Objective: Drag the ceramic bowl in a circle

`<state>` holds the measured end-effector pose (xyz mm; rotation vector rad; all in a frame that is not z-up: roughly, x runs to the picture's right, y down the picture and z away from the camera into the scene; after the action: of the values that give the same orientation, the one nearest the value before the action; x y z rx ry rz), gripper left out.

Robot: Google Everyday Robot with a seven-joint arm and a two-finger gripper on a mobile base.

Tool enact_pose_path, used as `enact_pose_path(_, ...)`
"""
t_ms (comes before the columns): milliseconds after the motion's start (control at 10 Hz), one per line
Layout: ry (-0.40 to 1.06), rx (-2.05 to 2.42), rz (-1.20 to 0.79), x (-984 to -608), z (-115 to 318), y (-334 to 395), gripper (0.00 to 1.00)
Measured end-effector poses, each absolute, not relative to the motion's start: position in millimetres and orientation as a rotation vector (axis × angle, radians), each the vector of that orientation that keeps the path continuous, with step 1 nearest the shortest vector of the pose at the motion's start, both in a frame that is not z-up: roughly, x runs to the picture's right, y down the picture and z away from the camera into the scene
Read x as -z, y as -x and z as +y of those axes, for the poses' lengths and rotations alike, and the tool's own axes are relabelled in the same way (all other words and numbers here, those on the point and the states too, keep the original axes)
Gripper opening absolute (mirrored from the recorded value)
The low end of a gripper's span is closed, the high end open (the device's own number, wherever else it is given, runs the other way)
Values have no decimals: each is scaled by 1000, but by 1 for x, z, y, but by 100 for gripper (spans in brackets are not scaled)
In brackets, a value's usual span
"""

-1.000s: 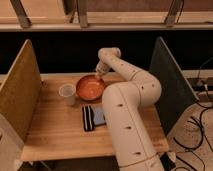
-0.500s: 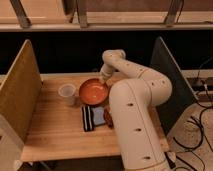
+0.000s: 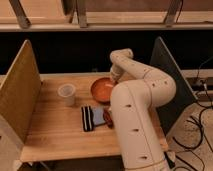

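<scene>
While the ceramic bowl [image 3: 102, 90] on the table [image 3: 55, 135] is met at its far rim by the gripper [image 3: 114, 79], whose hold cannot be told, the nearby cup [image 3: 66, 94] could be struck by a wide circle.

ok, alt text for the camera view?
White robot arm reaches over a wooden table, gripper at the far right rim of the ceramic bowl. A plastic cup stands left of it; a dark striped object lies in front.
</scene>
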<state>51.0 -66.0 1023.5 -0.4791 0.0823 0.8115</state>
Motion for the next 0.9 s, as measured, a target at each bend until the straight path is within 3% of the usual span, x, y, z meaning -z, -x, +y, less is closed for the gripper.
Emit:
enact_pose_path(500, 489, -705, -60, -1028, -82, 33, 0)
enact_pose_path(900, 537, -720, -128, -1003, -68, 50, 0)
